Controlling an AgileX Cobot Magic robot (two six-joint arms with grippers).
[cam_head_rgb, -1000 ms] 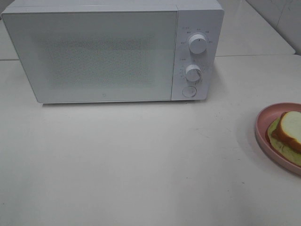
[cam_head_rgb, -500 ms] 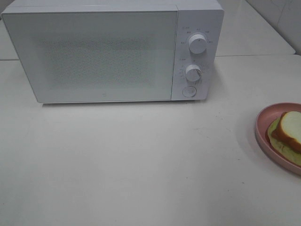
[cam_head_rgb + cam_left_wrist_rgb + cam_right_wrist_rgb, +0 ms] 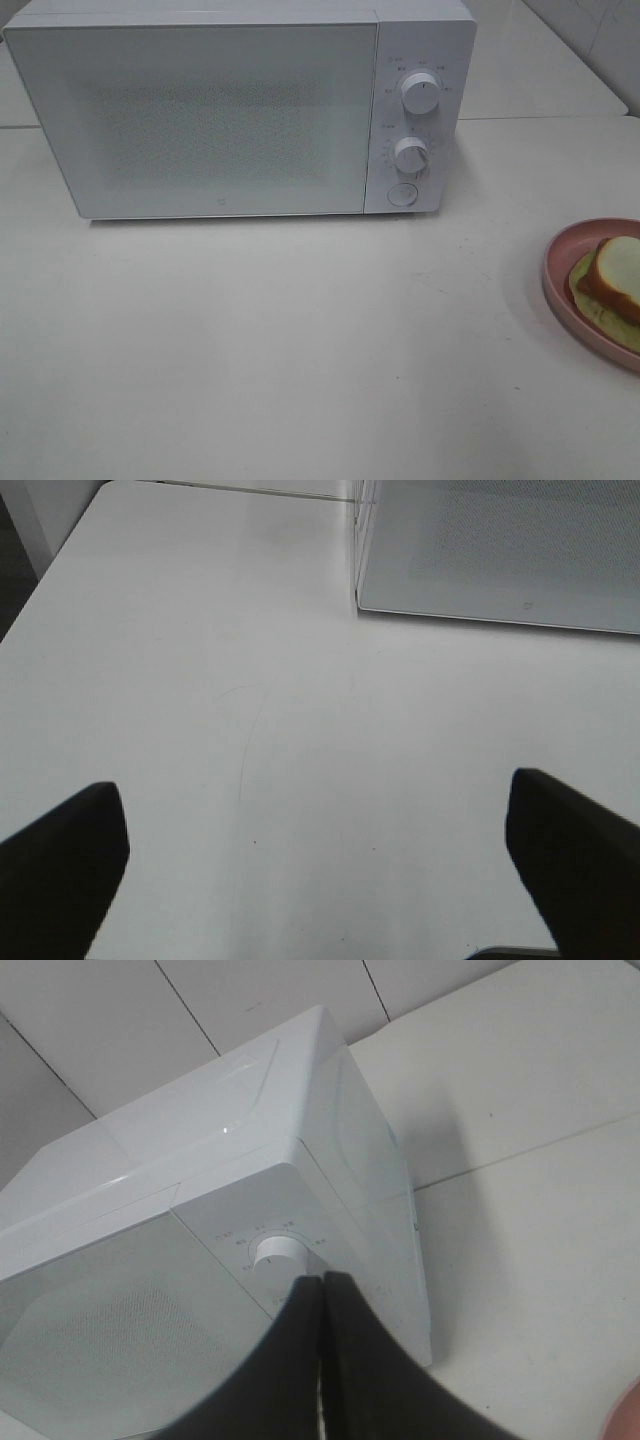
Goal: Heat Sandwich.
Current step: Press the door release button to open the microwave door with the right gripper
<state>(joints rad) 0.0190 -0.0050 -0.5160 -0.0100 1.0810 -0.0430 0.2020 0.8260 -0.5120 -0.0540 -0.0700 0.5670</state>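
The sandwich (image 3: pixel 615 276), thick white bread with brown crust over pale green lettuce, lies on a round pink plate (image 3: pixel 556 272) at the right edge of the exterior view. The white microwave (image 3: pixel 240 110) stands at the back with its door shut. It also shows in the right wrist view (image 3: pixel 200 1260) and in the left wrist view (image 3: pixel 500 550). Neither gripper shows in the exterior view. My left gripper (image 3: pixel 315 865) is open and empty above bare table. My right gripper (image 3: pixel 322 1360) has its black fingers pressed together, in front of the microwave's knobs.
The microwave has two white knobs (image 3: pixel 421 92) and a round button (image 3: pixel 402 195) on its right panel. The white table (image 3: pixel 300 340) spreads in front of it. A tiled wall (image 3: pixel 200 1010) stands behind. The table's edge (image 3: pixel 40 590) shows in the left wrist view.
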